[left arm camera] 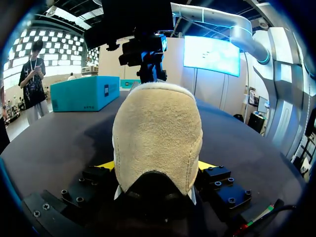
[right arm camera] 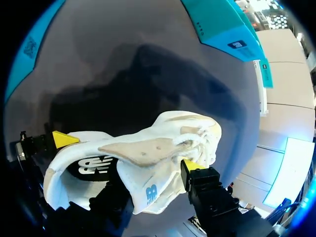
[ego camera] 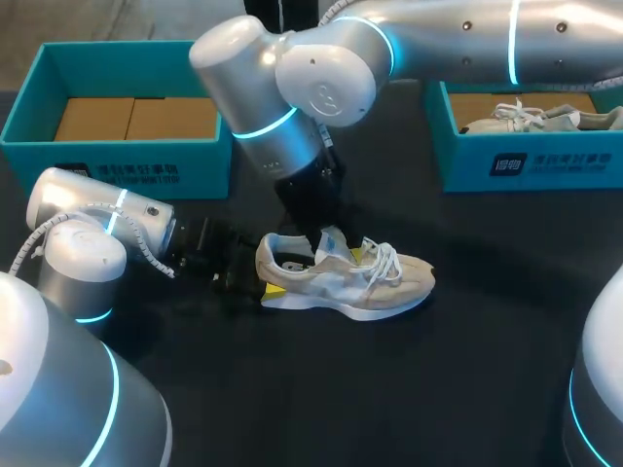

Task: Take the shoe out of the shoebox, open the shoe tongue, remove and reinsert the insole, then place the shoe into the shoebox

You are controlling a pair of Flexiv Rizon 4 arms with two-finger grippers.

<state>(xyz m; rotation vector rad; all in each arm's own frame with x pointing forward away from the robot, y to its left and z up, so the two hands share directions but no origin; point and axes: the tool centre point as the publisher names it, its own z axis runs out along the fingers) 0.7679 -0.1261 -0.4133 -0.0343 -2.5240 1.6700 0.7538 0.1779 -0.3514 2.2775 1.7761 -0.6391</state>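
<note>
Right now the shoe [ego camera: 341, 277] lies out of its box, sole down on the dark table [ego camera: 438, 389], and I place everything else from it. At its heel [left arm camera: 158, 133] my left pincer [left arm camera: 157, 167] is closed, one yellow tip against each side. I judge this is to pin the shoe so it cannot slide or tip while its top is worked. Over its throat hangs my right pincer [ego camera: 336, 248], at the tongue [right arm camera: 148, 187], which stands lifted off the opening. That pincer has not yet closed on the tongue. The raised tongue, I think, is meant to bare the insole [right arm camera: 94, 165], which lies inside the shoe. Beyond the heel end sits a teal shoebox [ego camera: 117, 146] with cardboard in it. Beyond the toe end is a second teal shoebox [ego camera: 526, 165] holding another shoe [ego camera: 540, 119].
</note>
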